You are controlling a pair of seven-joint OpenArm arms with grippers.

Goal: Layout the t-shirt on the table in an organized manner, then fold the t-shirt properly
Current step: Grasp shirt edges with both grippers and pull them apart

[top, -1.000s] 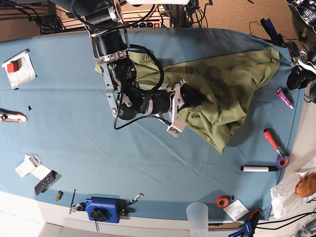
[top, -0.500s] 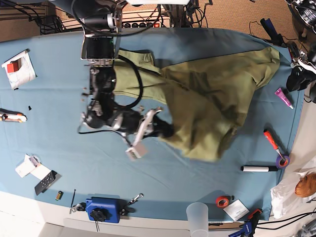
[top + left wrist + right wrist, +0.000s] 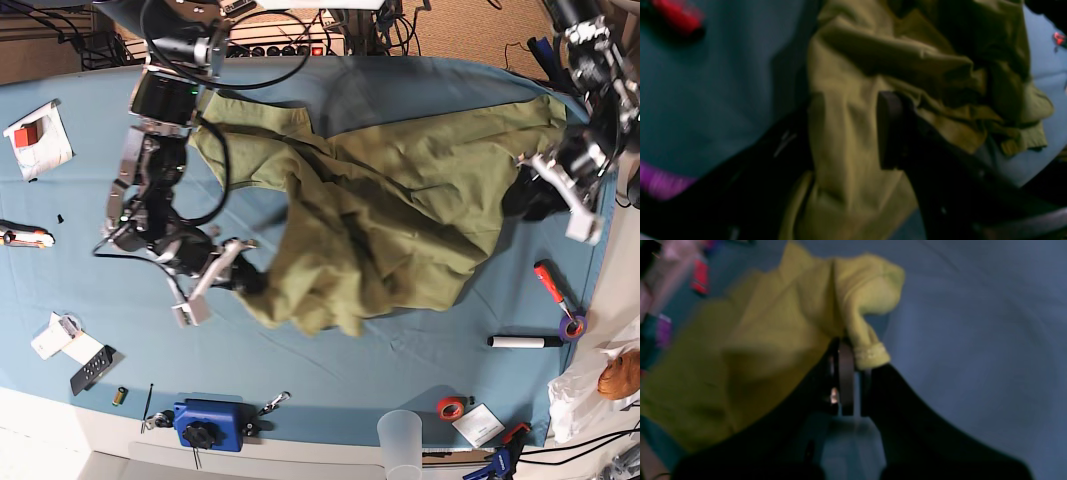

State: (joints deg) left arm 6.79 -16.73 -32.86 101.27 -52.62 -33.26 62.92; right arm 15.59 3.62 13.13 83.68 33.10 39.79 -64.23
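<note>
The olive-green t-shirt [image 3: 400, 220] lies crumpled across the right half of the teal table [image 3: 350, 370]. My right gripper [image 3: 245, 283] is at the shirt's near-left edge, shut on it. The right wrist view shows a hemmed edge of the t-shirt [image 3: 870, 353] pinched between the jaws of my right gripper [image 3: 851, 350], above the table [image 3: 973, 340]. My left gripper [image 3: 525, 198] is at the shirt's right edge. In the left wrist view the left gripper [image 3: 846, 113] has its jaws apart, with folds of the t-shirt [image 3: 840, 160] lying between them.
A pink tube [image 3: 575, 198], red-handled screwdriver [image 3: 548, 282], purple tape roll [image 3: 572, 327] and marker [image 3: 525, 342] lie at the right. Red tape [image 3: 452, 407], a clear cup [image 3: 400, 440] and a blue device [image 3: 210, 425] line the front edge. A white card [image 3: 38, 140] sits far left.
My right gripper has dragged the shirt's edge toward the view's left and front, spreading the cloth. The left arm has come in from the right onto the shirt's right edge.
</note>
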